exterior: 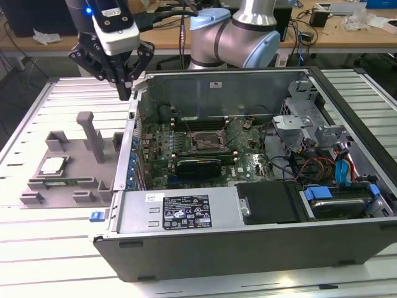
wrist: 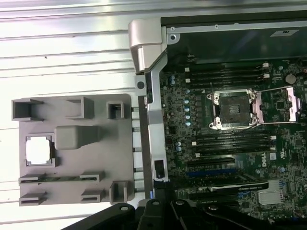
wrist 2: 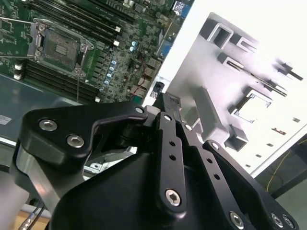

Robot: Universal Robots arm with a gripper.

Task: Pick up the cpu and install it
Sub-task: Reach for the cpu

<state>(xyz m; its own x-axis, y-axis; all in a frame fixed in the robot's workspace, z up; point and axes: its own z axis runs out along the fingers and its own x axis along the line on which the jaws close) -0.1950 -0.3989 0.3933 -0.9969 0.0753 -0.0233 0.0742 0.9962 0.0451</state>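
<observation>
The cpu (exterior: 53, 165), a small silver square, lies in a recess of the grey fixture (exterior: 80, 167) on the table, at the exterior view's left of the open computer case (exterior: 248, 161). It also shows as a bright square in the first wrist view (wrist: 38, 150) and the second wrist view (wrist 2: 252, 106). My gripper (exterior: 124, 92) hangs above the case's side wall, between fixture and motherboard, well above the cpu. Its fingers (wrist 2: 169, 143) are shut with nothing held. The motherboard socket (exterior: 208, 141) (wrist: 233, 109) stands with its frame open and nothing in it.
A tall grey post (exterior: 92, 133) rises from the fixture beside the cpu. A thin green memory stick (wrist: 57, 178) lies in a fixture slot. The case's upright metal walls (exterior: 133, 149), drive cage (exterior: 304, 118) and cables (exterior: 316, 167) surround the motherboard.
</observation>
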